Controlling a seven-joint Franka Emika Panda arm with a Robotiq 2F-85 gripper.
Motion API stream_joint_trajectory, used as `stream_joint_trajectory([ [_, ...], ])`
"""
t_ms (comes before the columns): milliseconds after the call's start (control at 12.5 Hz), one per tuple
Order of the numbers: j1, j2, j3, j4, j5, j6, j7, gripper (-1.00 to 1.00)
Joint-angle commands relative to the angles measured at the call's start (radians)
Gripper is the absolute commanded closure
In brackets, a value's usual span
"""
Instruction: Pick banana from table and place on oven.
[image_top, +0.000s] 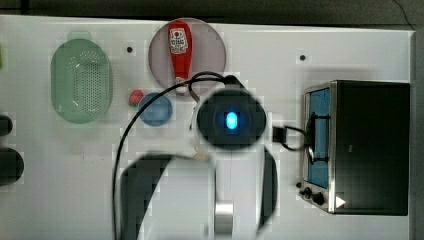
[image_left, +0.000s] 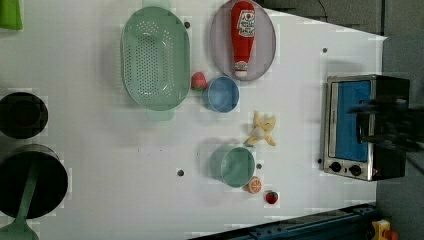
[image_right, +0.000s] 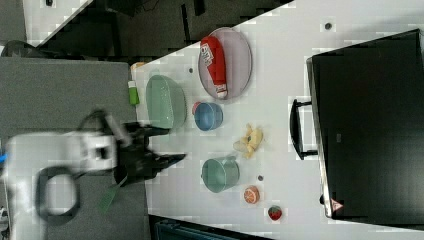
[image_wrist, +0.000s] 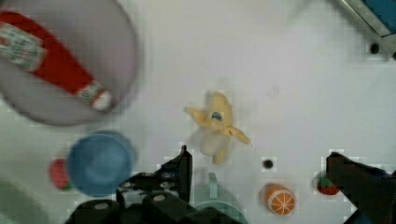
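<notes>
The peeled yellow toy banana lies on the white desk, between the blue bowl and the teal cup, well apart from the black toaster oven. Above it the black fingers stand wide open, holding nothing

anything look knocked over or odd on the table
One thing: the ketchup bottle lies flat on its side across the plate, but the green cup stands upright on the table. The banana is already peeled open.
</notes>
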Motion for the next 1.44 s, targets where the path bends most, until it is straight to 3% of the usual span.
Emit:
stream_joint_trajectory([
  [80, -0.006, 0.05, 0.005, -0.077, -0.002, 0.107, -0.02, -1.0],
  [480, -0.004, 0.195, 0.005, -0.229, -0.002, 0.442, -0.012, -1.0],
  [640, -0.001, 0.26, 0.007, -0.266, -0.001, 0.551, 0.087, -1.0],
  [1280, 0.007, 0.483, 0.05, -0.274, -0.001, 0.739, 0.17, -1.0],
  [1360, 0.007, 0.492, 0.048, -0.274, -0.001, 0.752, 0.17, -0.93],
  [1440, 0.007, 0.496, 0.046, -0.274, -0.001, 0.763, 0.17, -0.69],
])
